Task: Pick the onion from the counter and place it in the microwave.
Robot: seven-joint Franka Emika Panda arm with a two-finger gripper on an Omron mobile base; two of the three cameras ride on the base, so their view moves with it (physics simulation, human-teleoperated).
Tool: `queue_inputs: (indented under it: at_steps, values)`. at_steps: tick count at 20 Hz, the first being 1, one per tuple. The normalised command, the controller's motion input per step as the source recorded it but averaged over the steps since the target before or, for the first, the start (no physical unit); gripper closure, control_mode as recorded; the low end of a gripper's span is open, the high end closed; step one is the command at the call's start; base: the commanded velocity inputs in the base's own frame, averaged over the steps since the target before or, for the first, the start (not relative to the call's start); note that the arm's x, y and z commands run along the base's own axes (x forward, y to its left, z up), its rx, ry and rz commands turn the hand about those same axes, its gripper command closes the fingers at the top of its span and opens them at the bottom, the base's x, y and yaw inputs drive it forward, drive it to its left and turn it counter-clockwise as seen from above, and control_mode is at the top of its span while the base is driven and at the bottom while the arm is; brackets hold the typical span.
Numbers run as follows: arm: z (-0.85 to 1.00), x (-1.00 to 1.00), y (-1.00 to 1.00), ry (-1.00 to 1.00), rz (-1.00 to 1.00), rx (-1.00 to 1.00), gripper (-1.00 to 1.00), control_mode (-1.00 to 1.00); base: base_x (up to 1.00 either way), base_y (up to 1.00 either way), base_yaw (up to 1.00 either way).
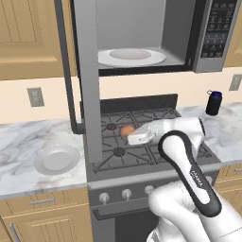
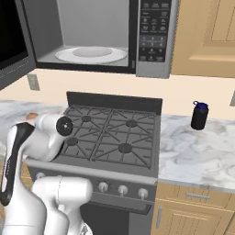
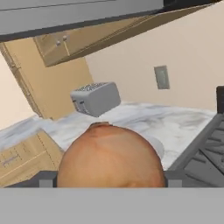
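1 onion (image 3: 110,155), brown-orange with a small tip on top, is seen close up in the hand view, seated between the 2 dark fingertips (image 3: 47,179) at its left and right flanks; the jaws are closed against it and it is held clear of the counter (image 1: 21,137). In the left base view the same onion (image 1: 126,130) is glimpsed as an orange patch above the black gas stove (image 1: 137,142), just beside the white hand of the gripper (image 1: 134,137). In the right base view a sliver of it (image 2: 31,116) is visible at the left edge, past the arm's wrist.

1 microwave (image 1: 208,33) is mounted above the stove, its door (image 1: 87,80) swung fully open toward the left; a round white turntable (image 1: 131,57) is seen inside.

1 white plate (image 1: 56,159) is laid on the marbled counter left of the stove.

1 dark bottle (image 2: 199,115) with a blue cap is stood upright on the counter right of the stove.

1 grey toaster (image 3: 95,98) is seen on the counter beyond the onion in the hand view, with a wall socket (image 3: 162,77) to its right.
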Motion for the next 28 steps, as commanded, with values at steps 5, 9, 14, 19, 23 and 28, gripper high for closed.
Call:
queue_inputs:
  at_steps: [5, 9, 14, 19, 23, 28]
  values:
    - [1.00, -0.84, -1.00, 0.26, -0.12, -0.08, 1.00, -1.00, 0.00, 0.00, 0.00]
    - [1.00, -0.75, -0.92, 0.28, -0.09, -0.09, 1.00, -1.00, 0.00, 0.00, 0.00]
    - [1.00, -0.98, -0.86, 0.10, -0.02, -0.07, 1.00, -1.00, 0.00, 0.00, 0.00]
    - [1.00, -0.73, -0.37, -0.07, -0.09, -0.09, 1.00, -1.00, 0.00, 0.00, 0.00]
    - [0.88, -0.07, 0.02, -0.55, -0.15, -0.14, 1.00, -1.00, 0.00, 0.00, 0.00]
    - [0.44, 0.26, 0.34, -0.71, -0.13, -0.15, 1.00, -1.00, 0.00, 0.00, 0.00]
